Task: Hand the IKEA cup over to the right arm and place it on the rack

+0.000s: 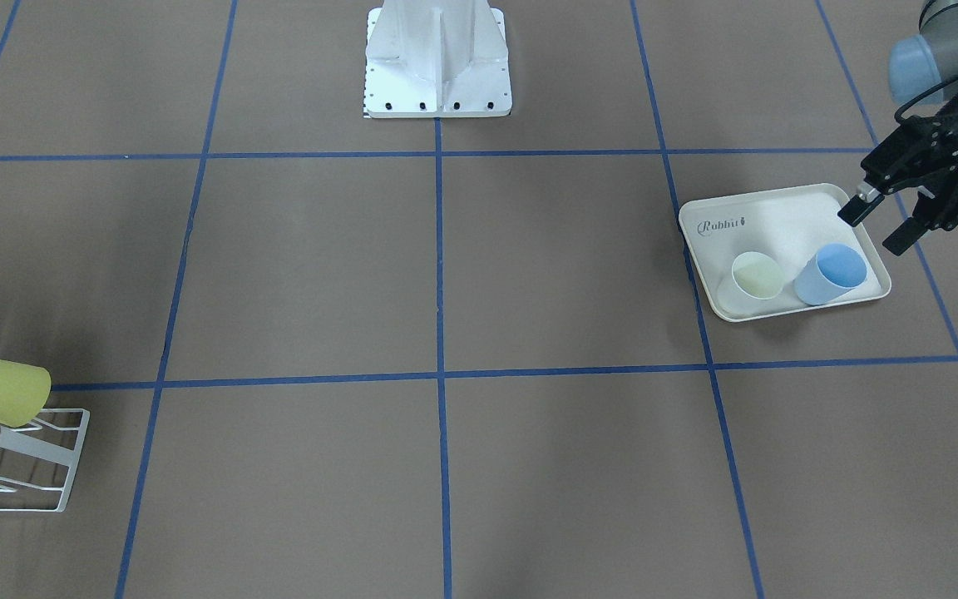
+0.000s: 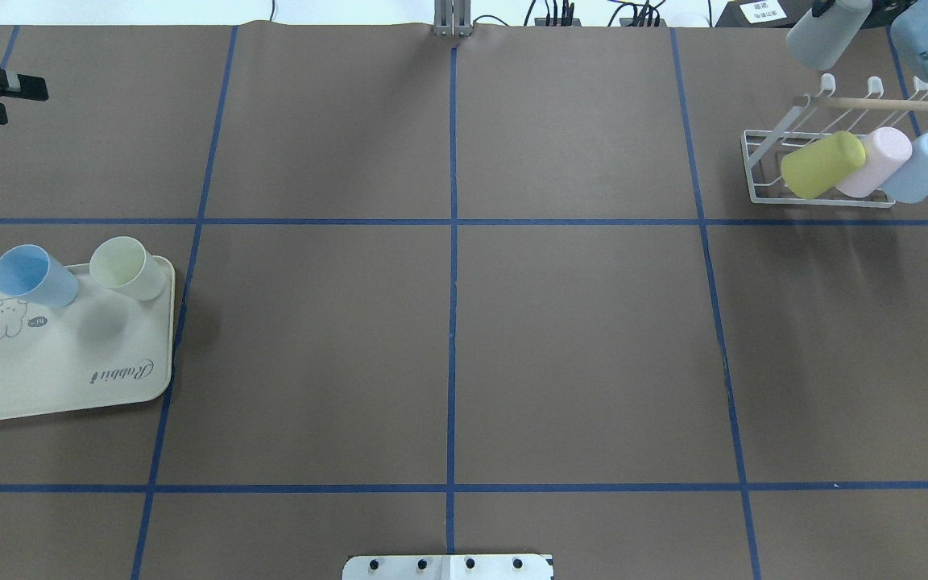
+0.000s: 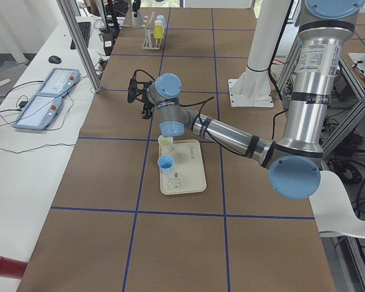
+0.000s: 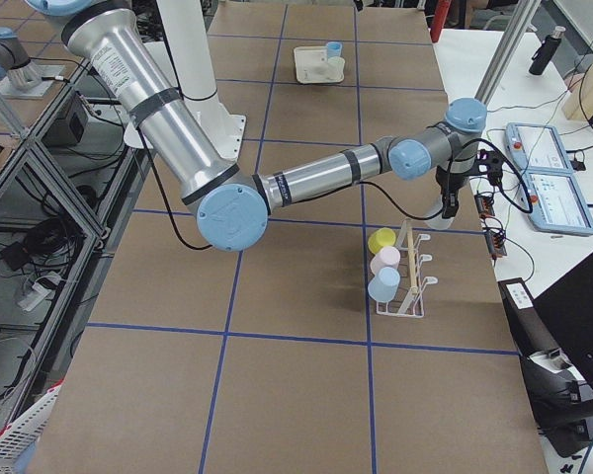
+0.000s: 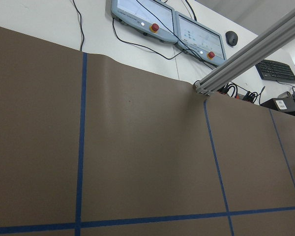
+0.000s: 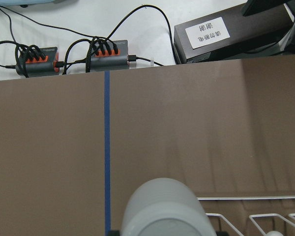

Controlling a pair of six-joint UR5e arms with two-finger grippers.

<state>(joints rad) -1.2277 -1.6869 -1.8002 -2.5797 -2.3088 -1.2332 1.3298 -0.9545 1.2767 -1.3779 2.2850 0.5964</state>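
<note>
A grey IKEA cup (image 2: 826, 39) hangs in the air just behind the white wire rack (image 2: 766, 173); in the right wrist view the cup (image 6: 162, 209) fills the bottom, with the rack's wire (image 6: 255, 199) to the right of it. My right gripper (image 2: 824, 12) is shut on this cup. On the rack's prongs sit a yellow-green cup (image 2: 822, 165), a pink cup (image 2: 875, 161) and a light blue cup (image 2: 923, 167). My left gripper (image 1: 880, 223) hovers open and empty beyond the cream tray (image 1: 778, 216), beside a blue cup (image 1: 832, 273) and a pale yellow cup (image 1: 758, 274).
The rack's wooden dowel (image 2: 891, 104) runs along its top, close to the held cup. The robot's base plate (image 1: 437, 83) stands mid-table at the robot's edge. Power strips and cables (image 6: 69, 56) lie beyond the table edge behind the rack. Blue tape lines grid the brown table.
</note>
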